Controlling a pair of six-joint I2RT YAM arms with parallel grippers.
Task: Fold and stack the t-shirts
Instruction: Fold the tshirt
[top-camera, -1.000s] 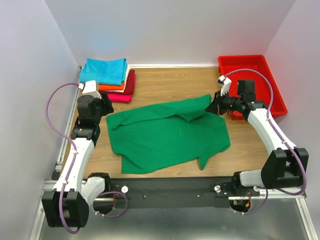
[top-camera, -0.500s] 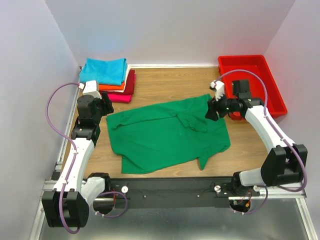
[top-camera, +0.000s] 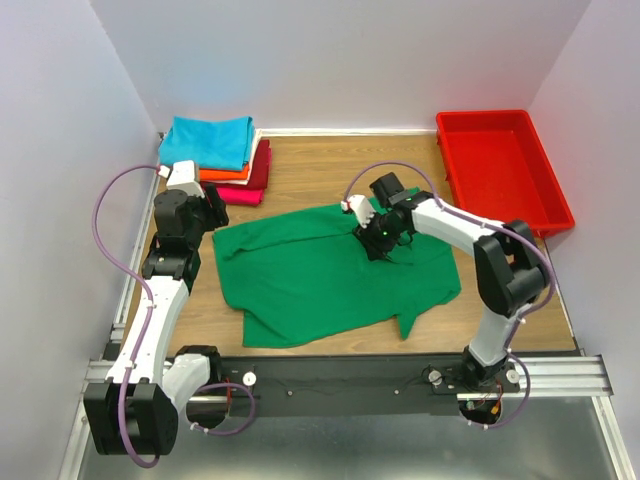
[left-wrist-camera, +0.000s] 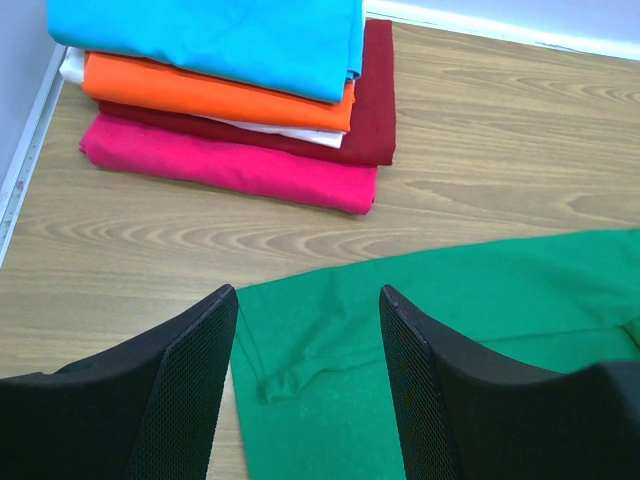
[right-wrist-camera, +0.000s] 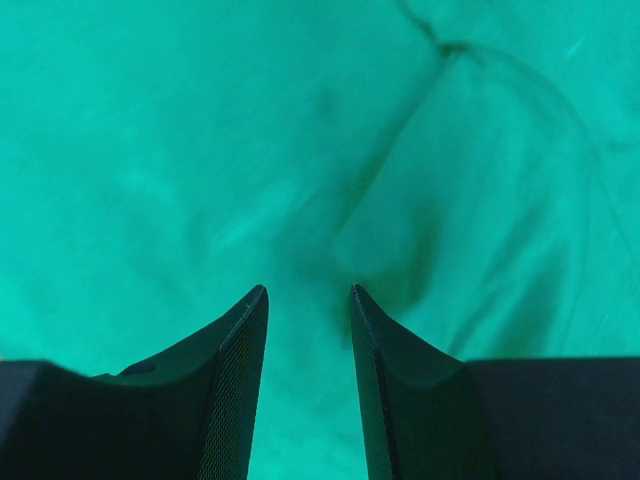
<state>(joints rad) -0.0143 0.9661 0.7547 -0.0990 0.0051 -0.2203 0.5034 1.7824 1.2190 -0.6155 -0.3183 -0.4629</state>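
My two pincers at the green t-shirt (top-camera: 320, 280), both with fingers apart

The shirt lay spread and rumpled across the middle of the table (top-camera: 340, 165), its lower hem near the near edge. My right pincer (right-wrist-camera: 308, 290) pointed down at a crease in the shirt's far right part, its fingers a narrow gap apart with cloth showing between them and nothing pinched. My left pincer (left-wrist-camera: 305, 292) hung wide open by the left edge of the table, above the shirt's far left corner. A stack of folded t-shirts (top-camera: 215, 155) sat in the far left corner, with turquoise on top, then orange, dark red and magenta. A red tray (top-camera: 500, 165) sat in the far right corner.
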